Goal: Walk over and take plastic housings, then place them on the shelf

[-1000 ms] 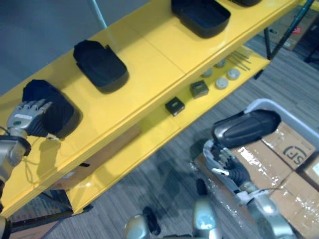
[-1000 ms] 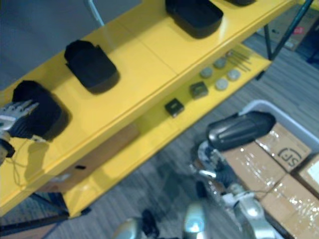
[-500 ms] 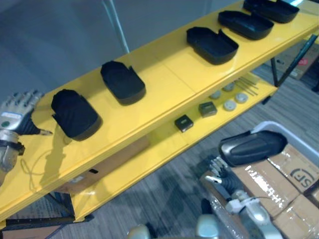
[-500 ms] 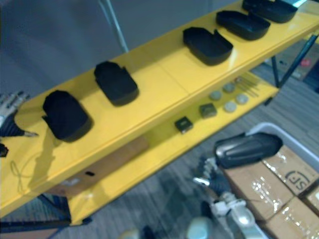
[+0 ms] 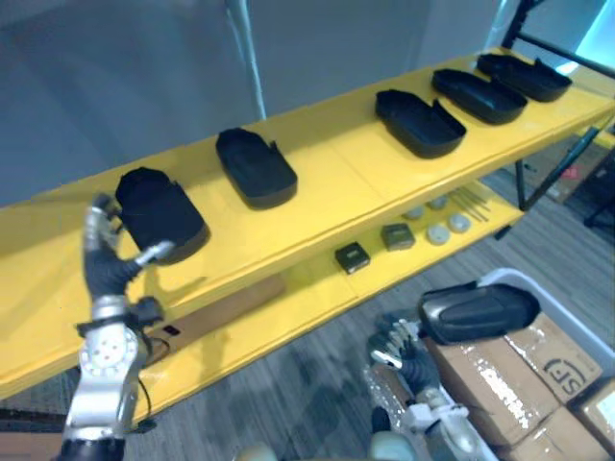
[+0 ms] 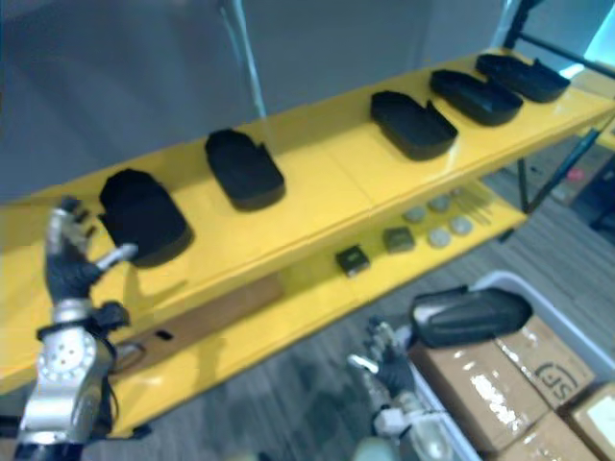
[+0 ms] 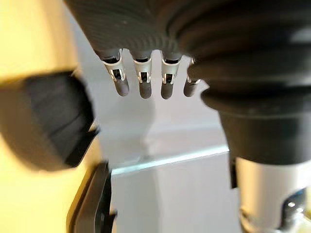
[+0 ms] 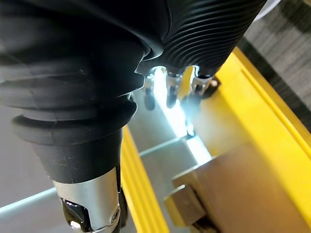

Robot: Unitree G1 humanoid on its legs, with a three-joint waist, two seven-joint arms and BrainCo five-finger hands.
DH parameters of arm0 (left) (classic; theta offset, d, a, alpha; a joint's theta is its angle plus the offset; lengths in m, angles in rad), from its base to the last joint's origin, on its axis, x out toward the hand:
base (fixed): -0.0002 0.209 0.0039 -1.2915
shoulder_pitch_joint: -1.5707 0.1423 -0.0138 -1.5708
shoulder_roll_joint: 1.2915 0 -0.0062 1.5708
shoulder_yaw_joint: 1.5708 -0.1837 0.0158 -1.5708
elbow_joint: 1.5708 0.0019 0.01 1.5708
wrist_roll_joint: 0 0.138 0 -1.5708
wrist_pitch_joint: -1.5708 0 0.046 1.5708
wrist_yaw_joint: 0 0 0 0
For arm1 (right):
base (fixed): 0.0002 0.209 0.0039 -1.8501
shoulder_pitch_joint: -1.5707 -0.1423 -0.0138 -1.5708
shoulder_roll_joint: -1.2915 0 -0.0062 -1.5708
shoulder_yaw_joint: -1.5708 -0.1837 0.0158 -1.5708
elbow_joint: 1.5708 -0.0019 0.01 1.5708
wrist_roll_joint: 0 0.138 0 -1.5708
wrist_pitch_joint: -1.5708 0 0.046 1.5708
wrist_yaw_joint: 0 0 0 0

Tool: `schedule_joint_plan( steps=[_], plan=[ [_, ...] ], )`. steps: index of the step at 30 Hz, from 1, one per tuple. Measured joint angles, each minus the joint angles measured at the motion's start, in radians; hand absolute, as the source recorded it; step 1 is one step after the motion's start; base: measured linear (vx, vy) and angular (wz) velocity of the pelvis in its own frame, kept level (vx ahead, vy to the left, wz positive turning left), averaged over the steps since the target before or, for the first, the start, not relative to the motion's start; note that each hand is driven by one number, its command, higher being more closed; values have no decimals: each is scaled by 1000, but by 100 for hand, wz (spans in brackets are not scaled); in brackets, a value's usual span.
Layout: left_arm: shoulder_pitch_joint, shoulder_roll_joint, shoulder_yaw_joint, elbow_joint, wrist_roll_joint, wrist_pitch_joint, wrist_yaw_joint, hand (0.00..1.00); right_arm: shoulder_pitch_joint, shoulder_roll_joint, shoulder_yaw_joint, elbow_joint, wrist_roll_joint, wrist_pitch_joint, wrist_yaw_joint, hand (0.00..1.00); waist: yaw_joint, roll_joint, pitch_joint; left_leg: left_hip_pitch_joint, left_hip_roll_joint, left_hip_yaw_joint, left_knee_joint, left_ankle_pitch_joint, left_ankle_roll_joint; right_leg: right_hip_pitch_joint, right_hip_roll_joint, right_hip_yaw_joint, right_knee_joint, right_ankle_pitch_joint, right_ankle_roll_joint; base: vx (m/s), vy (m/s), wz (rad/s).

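The yellow shelf (image 5: 327, 192), its ends cut off, bears five black tray-shaped plastic housings (image 5: 255, 168) in a row. A glossy dark housing (image 5: 476, 312) lies at the white bin (image 5: 509, 276) rim. The left hand (image 5: 106, 264) is spread and empty before the leftmost housing (image 5: 159, 211). The right hand (image 5: 404, 353) is hard to read from above; its wrist view shows loose, empty fingers (image 8: 170, 94).

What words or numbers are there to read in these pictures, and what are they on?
On the cardboard box: a dark printed mark on top, reading "SF".
On the small dark boxes on the lower level: any print is too small to read.
On the black plastic housings and the yellow shelf: no text to be seen.
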Motion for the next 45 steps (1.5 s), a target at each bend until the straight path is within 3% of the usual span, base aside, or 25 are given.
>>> schedule_joint_plan(
  steps=[6, 11, 19, 22, 29, 36, 45],
  plan=[
    [-24, -64, -63, 5, -124, 4, 7, 0, -3, -1, 0, 8, -31, -1, 1, 0, -2, 0, 1, -18, 6, -4, 16, -2, 0, -12, 2, -3, 6, -6, -7, -34, 19, 1],
    [-70, -113, -204, 4, -123, 1, -2, 0, -28, -2, 4, 36, -31, -3, -1, 0, -3, -5, 6, -33, 15, -10, 38, -6, -4, -25, 8, -7, 16, -3, -4, 8, 8, 1],
    [-187, -112, -277, 2, -125, 8, -11, 0, -97, -14, 24, 60, -31, -3, -2, 0, -3, -16, 40, -37, 15, 0, 49, -13, 1, -38, 6, 4, 31, -6, -8, -10, 28, -3],
    [-210, -125, -313, 7, -121, 37, 39, 0, -109, -15, 42, 69, -31, -3, -2, 0, -4, -22, 48, -37, 15, 5, 49, -13, 1, -43, 6, 10, 33, -6, -8, -2, 25, -5],
    [-310, -157, -314, 106, -109, 42, 181, 0, -130, -16, 42, 73, -30, -3, -22, 0, -6, -36, 66, -50, 16, 14, 51, -12, 1, -70, 7, 24, 51, -4, -5, -5, 17, -4],
    [-339, -160, -309, 190, -102, 43, 256, 0, -134, -20, 44, 73, -31, -8, -21, 0, -4, -56, 82, -48, 15, 30, 49, -14, 3, -73, 7, 46, 52, -4, -6, -5, 30, -4],
    [-423, -159, -254, 312, -111, 56, 294, 0, -138, -28, 59, 73, -30, -16, -21, 0, -4, -58, 86, -47, 15, 35, 48, -14, 3, -76, 7, 51, 53, -4, -6, 2, 27, -1]
  ],
)
